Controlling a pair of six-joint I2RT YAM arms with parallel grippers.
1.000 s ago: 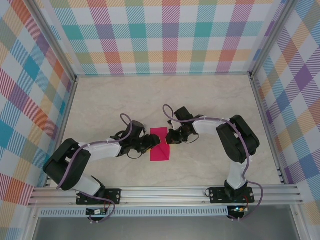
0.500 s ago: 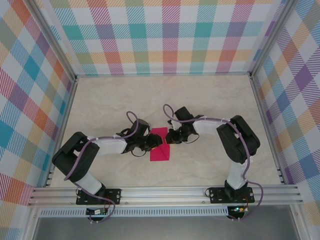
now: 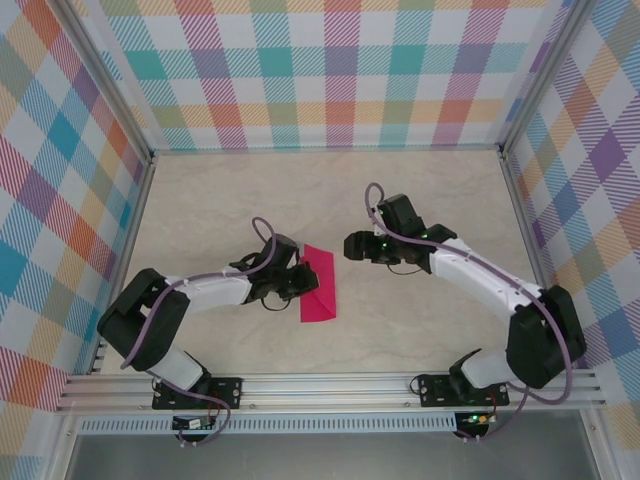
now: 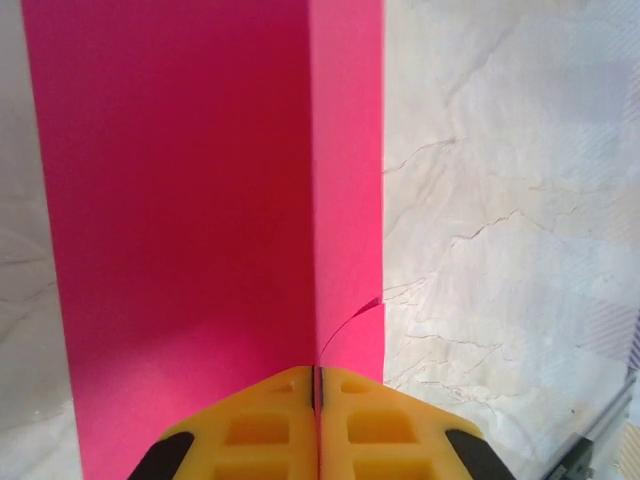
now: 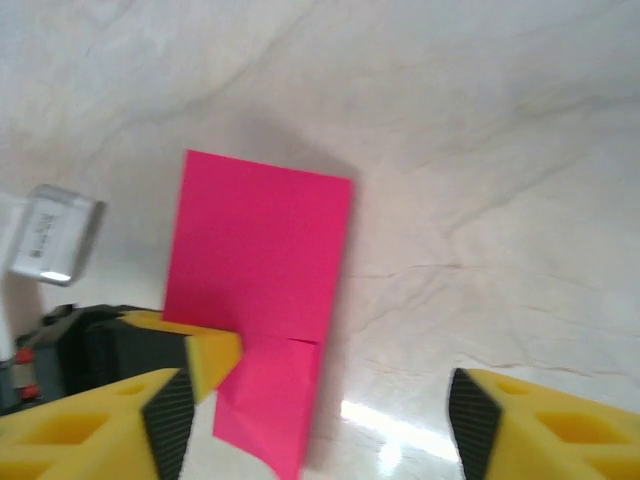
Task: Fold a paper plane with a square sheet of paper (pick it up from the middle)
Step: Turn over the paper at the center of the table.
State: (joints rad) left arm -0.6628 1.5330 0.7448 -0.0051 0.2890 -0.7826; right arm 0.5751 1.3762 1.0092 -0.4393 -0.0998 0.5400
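A pale, marble-veined table (image 3: pixel 220 200) bears one thing: the magenta-pink sheet of paper (image 3: pixel 321 290), folded into a narrow strip, lying near the table's middle, slightly toward its near edge.

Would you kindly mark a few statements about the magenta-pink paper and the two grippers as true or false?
1. The left gripper is shut on the thin magenta-pink folded sheet of paper. True.
2. The right gripper grips the paper too. False: it is open and apart from it.
3. The paper is a narrow pointed dart. False: it is a folded rectangle.
4. The pale marbled table lies under the paper. True.
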